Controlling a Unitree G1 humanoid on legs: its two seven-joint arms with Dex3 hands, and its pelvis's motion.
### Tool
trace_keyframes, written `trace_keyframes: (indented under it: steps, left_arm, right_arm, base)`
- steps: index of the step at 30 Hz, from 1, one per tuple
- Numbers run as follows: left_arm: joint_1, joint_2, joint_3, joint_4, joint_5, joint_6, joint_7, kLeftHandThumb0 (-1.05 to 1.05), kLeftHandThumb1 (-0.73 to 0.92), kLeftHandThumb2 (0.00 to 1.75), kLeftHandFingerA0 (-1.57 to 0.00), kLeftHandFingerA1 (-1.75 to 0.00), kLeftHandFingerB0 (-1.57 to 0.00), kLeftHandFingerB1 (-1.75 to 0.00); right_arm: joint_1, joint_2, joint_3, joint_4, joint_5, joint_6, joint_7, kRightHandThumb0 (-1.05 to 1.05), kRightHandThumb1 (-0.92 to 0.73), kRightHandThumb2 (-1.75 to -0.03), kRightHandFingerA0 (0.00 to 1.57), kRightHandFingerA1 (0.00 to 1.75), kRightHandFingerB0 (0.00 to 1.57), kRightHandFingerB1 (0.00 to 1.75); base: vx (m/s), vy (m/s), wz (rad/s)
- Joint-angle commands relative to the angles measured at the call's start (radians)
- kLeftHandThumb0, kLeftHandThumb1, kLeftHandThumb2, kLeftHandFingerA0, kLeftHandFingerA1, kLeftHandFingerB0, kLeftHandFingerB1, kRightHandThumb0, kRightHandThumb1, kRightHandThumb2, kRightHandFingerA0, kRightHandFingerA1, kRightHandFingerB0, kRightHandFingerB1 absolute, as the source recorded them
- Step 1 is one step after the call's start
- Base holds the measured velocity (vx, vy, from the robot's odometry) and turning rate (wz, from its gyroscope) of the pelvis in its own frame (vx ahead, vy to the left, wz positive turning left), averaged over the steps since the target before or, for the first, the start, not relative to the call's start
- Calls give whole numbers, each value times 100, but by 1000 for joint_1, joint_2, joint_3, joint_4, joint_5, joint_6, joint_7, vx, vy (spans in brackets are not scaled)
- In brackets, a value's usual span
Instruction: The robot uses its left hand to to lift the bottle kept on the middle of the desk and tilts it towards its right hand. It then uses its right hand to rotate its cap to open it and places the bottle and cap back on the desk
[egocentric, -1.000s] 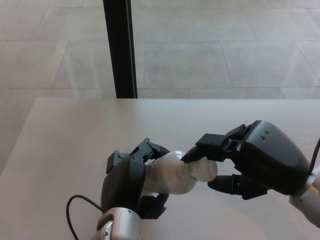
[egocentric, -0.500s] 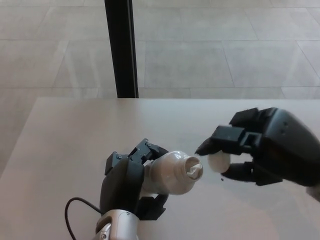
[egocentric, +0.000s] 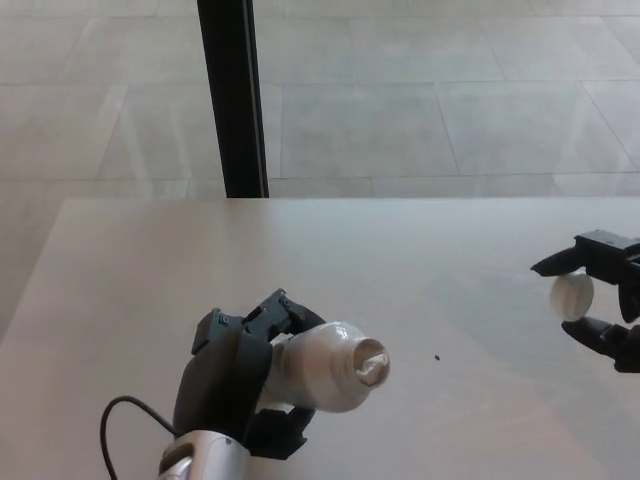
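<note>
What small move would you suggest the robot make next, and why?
Probably lower the right robot hand to set the cap on the desk: the cap is off, pinched clear of the open bottle, which the left robot hand holds tilted.

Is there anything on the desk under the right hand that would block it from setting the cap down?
Nothing visible does. The right hand holds the cap over bare desk; the only mark is a tiny dark speck well off toward the bottle.

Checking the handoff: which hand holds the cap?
The right hand, at the picture's right edge, pinches the white cap between its fingers. The left hand grips the open bottle, tilted toward the right.
</note>
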Motion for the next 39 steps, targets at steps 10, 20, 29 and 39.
trace_keyframes:
  steps: [10,20,29,39]
  left_arm:
    - [-270,202,-345,129,379,292,-474,1,71,60,-79,-90,-57,-59]
    - [-389,224,-441,245,435,404,-615,-10,63,57,-77,-80,-57,-53]
    - [-337,203,-373,244,355,440,-524,-6,64,58,-66,-73,-51,-55]
    - [-316,232,-366,222,377,429,-526,-14,67,59,-72,-80,-54,-58]
  right_arm:
    - [41,108,204,41,-115,402,294,-24,-51,-55,95,141,92,68]
    - [7,130,331,62,-184,536,443,-39,-58,-57,64,111,49,43]
    - [-12,76,434,65,-281,607,556,-79,-51,-92,1,30,12,43]
    - [-24,27,441,25,-254,652,625,-88,-55,-81,0,0,8,31]
  base:
    - [0,0,0]
    - [0,0,0]
    - [0,0,0]
    - [0,0,0]
